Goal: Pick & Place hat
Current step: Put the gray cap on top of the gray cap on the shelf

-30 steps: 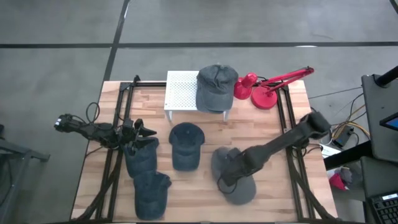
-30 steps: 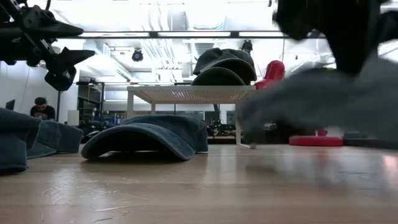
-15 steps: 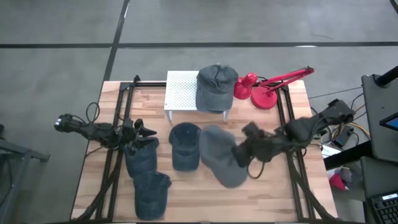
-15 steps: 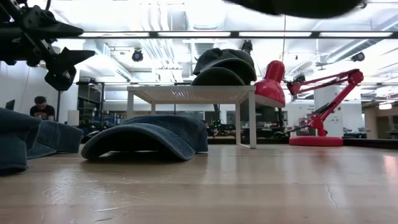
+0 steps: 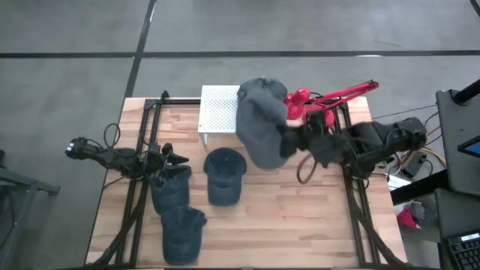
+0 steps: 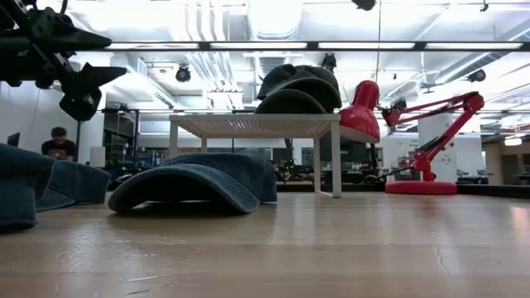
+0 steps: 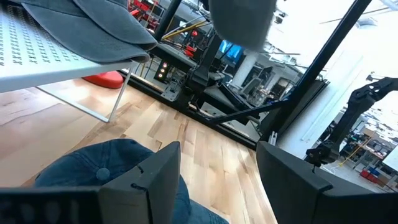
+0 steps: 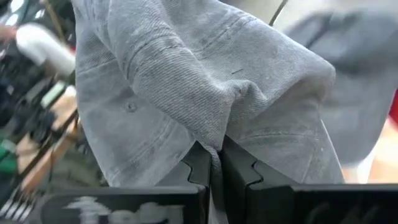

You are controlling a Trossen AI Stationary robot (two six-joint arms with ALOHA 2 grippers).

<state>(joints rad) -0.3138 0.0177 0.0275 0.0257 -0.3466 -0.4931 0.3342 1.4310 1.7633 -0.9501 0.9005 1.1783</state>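
My right gripper (image 5: pixel 289 140) is shut on a light grey hat (image 5: pixel 259 127), which it holds in the air over the right end of the white perforated rack (image 5: pixel 217 109). A second grey hat (image 6: pixel 294 87) rests crown-up on that rack. My left gripper (image 5: pixel 169 157) waits open at the table's left, just above a dark blue hat (image 5: pixel 171 187); its fingers stand apart in the left wrist view (image 7: pixel 217 180). Two more dark blue hats (image 5: pixel 225 176) (image 5: pixel 182 231) lie flat on the wood. My right gripper (image 8: pixel 215 165) pinches a bunched fold of the grey hat's cloth (image 8: pixel 217 134) between its two fingers. It comes at the hat roughly level from the table's right. The hat is lifted clear and droops slack around and beyond the fingers.
A red desk lamp (image 5: pixel 322 112) stands at the far right corner, close behind the right arm. Black frame rails run along both table sides (image 5: pixel 142 187). Bare wood lies at the near right (image 5: pixel 300 217). A person sits in the room beyond (image 6: pixel 56 145).
My right gripper, shut on the grey hat, has risen from the table's near right and swung toward the far edge and the rack. The hat has gone from being held just above the wood to being lifted clear and carried over the rack's right end.
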